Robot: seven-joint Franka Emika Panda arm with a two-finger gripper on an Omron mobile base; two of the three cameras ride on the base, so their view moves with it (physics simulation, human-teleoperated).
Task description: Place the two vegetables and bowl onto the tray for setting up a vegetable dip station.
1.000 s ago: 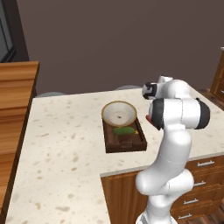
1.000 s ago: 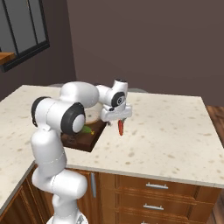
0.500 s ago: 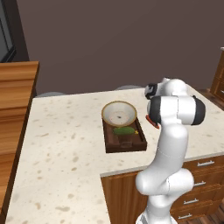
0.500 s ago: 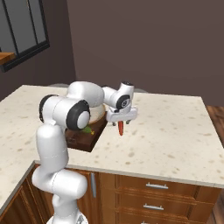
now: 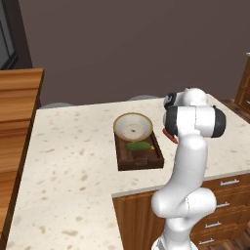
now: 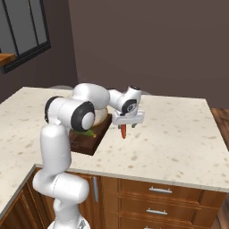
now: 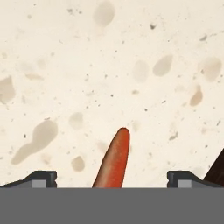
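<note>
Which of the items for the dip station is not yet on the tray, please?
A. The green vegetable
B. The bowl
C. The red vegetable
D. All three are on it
C: the red vegetable lies on the counter beside the tray, between the open end effector fingers, while the bowl and green vegetable sit on the tray.

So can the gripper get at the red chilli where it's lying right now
Probably yes. The gripper hangs open right over the red chilli, which lies on bare counter between the two fingertips with nothing on top of it. The tray sits off to one side.
</note>
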